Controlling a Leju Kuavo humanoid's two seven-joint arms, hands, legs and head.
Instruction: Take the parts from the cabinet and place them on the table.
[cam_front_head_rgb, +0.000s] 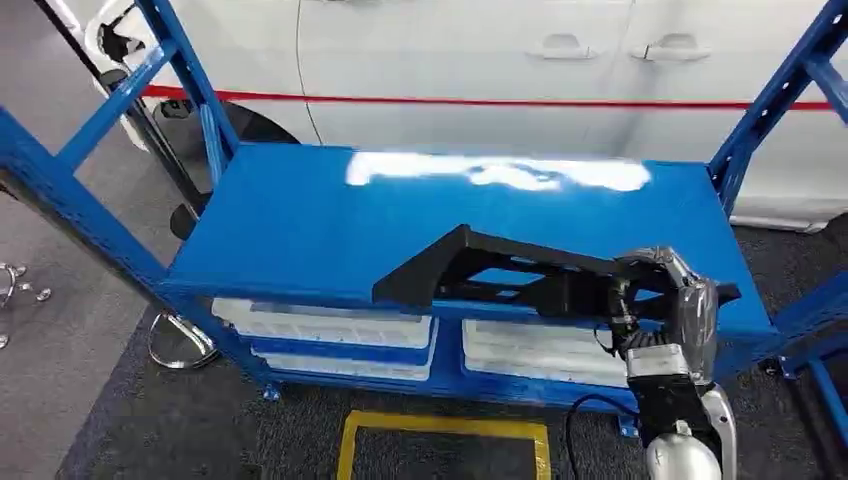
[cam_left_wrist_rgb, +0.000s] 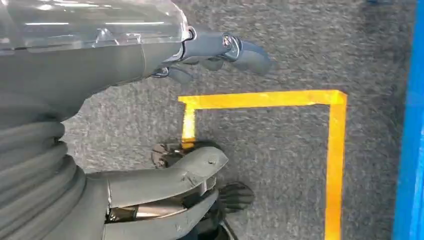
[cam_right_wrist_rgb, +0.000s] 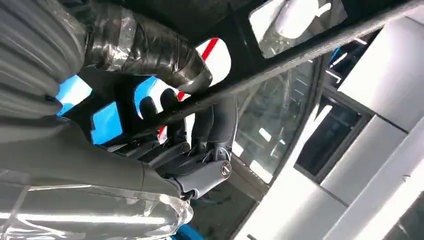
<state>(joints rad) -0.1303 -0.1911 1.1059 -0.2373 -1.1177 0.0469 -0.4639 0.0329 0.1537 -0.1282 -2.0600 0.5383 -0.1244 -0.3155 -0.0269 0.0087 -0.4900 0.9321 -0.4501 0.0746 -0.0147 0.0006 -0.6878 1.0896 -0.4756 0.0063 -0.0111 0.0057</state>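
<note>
White car with red stripe stands behind the rack; yellow floor marking lies on grey carpet.

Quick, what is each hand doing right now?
Left hand: open, holding nothing.
Right hand: gripping the black frame part.

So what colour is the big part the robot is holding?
Black. The part, held by the right hand, shows best in the head view.

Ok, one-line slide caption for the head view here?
Right hand holds a black angular part over the blue shelf, white car behind.
</note>
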